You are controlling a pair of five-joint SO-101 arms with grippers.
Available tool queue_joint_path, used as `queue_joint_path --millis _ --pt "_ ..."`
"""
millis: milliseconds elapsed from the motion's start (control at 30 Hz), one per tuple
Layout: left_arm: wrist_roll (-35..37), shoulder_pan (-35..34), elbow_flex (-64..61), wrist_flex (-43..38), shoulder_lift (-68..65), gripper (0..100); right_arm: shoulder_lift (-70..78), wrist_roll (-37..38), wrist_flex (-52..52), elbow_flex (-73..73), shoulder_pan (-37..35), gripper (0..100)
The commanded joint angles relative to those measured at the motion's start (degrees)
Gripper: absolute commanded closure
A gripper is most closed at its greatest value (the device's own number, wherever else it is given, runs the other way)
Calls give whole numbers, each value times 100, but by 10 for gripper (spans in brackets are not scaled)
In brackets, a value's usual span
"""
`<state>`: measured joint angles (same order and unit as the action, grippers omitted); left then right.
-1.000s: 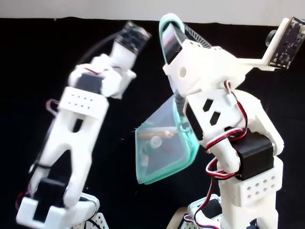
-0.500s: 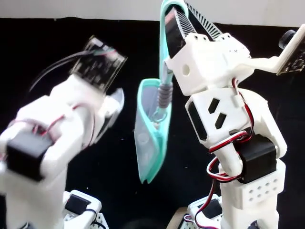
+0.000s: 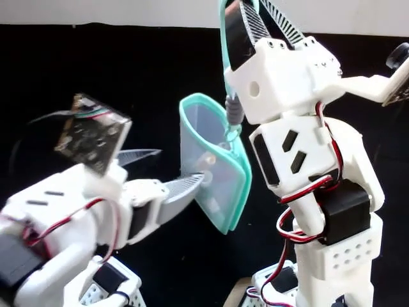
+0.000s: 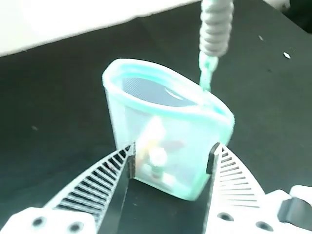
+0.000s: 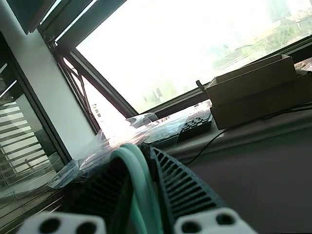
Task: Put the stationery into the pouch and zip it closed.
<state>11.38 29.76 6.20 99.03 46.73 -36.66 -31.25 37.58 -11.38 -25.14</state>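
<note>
The pouch (image 3: 214, 173), teal-rimmed with clear walls, is hung in the air above the black tabletop (image 3: 128, 64) and is carried below the right pincer (image 3: 252, 16). That pincer is raised high and is closed narrowly on the teal strap (image 3: 223, 57); in the right wrist view the strap (image 5: 139, 180) is seen pressed between the two dark fingers of the right pincer (image 5: 139, 156). A grey ribbed toggle (image 3: 234, 109) is strung on the strap just above the pouch, between the pouch and the right pincer.

The left pincer (image 3: 182, 164) is held wide, with nothing gripped. In the left wrist view the lower part of the pouch (image 4: 165, 117) is framed between the fingertips of the left pincer (image 4: 172, 151), one finger on each side of it. Whether the fingertips are touching the walls cannot be told. The grey toggle (image 4: 217, 24) is seen beyond the pouch, on the far side from this pincer.

The mouth of the pouch is spread into an open oval. Stationery (image 4: 156, 146) is seen through the clear wall, gathered at the end of the pouch nearest the left pincer; the single pieces cannot be told apart.

Past the right pincer, a window, cardboard boxes (image 5: 253, 92) and a keyboard (image 5: 195, 124) are seen.
</note>
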Motion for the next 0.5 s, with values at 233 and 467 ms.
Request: queue_joint_path --millis 233,467 --pt "246 1226 57 -686 -927 737 259 -325 -163 -207 330 991" --pt "571 1349 57 -1266 -1385 738 268 -343 -154 -207 505 991"
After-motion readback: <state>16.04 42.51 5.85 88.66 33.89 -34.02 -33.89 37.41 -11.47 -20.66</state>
